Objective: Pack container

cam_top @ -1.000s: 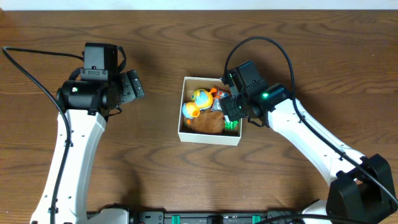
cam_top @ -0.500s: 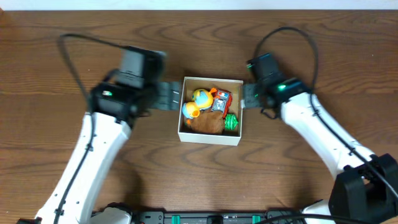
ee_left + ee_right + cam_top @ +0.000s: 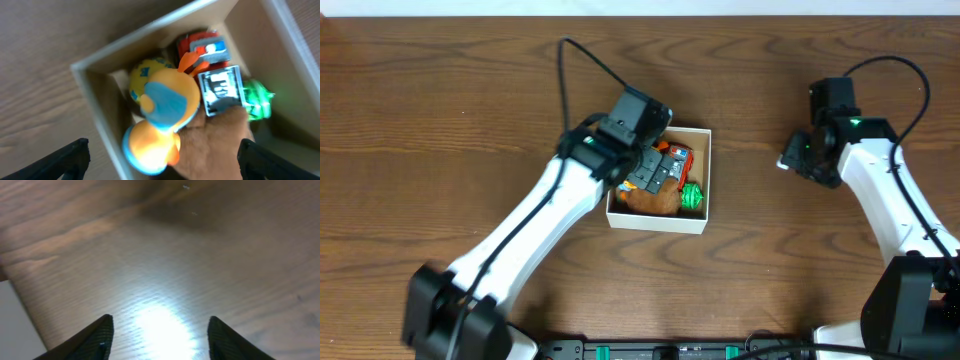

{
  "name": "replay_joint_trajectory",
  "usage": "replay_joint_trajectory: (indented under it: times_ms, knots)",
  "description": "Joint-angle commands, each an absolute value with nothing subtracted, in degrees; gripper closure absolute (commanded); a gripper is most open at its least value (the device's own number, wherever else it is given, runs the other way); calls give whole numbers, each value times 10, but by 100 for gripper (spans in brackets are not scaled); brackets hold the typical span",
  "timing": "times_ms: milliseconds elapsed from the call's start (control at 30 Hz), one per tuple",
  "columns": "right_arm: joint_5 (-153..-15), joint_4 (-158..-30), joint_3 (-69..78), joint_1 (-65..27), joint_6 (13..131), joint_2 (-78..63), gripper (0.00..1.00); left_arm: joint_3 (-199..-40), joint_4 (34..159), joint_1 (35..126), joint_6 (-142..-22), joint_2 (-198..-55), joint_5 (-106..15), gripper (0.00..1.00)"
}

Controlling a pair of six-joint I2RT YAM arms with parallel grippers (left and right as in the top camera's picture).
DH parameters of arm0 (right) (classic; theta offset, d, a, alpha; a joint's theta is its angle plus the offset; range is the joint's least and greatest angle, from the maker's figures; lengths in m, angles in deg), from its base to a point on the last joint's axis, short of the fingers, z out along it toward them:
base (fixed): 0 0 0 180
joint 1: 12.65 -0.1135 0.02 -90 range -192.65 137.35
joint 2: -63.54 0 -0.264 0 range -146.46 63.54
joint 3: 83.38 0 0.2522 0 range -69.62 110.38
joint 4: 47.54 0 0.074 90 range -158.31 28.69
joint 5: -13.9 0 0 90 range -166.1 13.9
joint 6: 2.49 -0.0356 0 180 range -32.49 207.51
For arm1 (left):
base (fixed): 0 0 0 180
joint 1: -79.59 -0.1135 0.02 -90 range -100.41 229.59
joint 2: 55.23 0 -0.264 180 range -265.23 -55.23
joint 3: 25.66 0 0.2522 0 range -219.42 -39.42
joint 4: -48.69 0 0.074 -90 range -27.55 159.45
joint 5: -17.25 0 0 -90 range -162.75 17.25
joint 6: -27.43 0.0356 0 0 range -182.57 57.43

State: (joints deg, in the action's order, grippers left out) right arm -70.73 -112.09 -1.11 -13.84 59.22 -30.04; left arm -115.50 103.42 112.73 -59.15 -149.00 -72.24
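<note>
The container [image 3: 656,223] is a small square cardboard box with white walls and a brown inside, in the middle of the table. It holds an orange and blue duck toy [image 3: 165,105], a brown plush [image 3: 652,199], a red toy car [image 3: 204,44] and a green toy [image 3: 692,195]. My left gripper [image 3: 646,172] hangs open over the left half of the box, above the duck and holding nothing; its fingertips [image 3: 160,157] straddle the box's left wall [image 3: 97,107]. My right gripper [image 3: 790,160] is open and empty over bare table [image 3: 165,280], well to the right of the box.
The wooden table [image 3: 440,200] surrounds the box. A pale edge [image 3: 20,330] shows at the lower left of the right wrist view. A black cable [image 3: 585,60] loops over the left arm.
My left arm has swung right, from the table's left to over the box. My right gripper has drawn back from the box's right wall to the right.
</note>
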Motion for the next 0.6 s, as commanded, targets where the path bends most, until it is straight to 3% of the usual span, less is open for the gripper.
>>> replay_joint_trajectory:
  times_ms: [0, 100, 167, 367, 567]
  knots:
    - [-710, -1130, -11, -123, 585, -286, 42, -1162, 1018, 1126, -581, -1525, -735, 15]
    - [-709, -1134, -10, -118, 598, -286, 43, -1162, 996, 1120, -581, -1544, -735, 47]
    - [-709, -1135, -11, -118, 607, -286, 43, -1162, 983, 1113, -584, -1548, -735, 58]
    - [-710, -1134, -11, -118, 608, -286, 43, -1162, 959, 1089, -594, -1551, -734, 78]
    - [-710, -1134, -11, -118, 608, -286, 42, -1162, 958, 1089, -599, -1563, -732, 80]
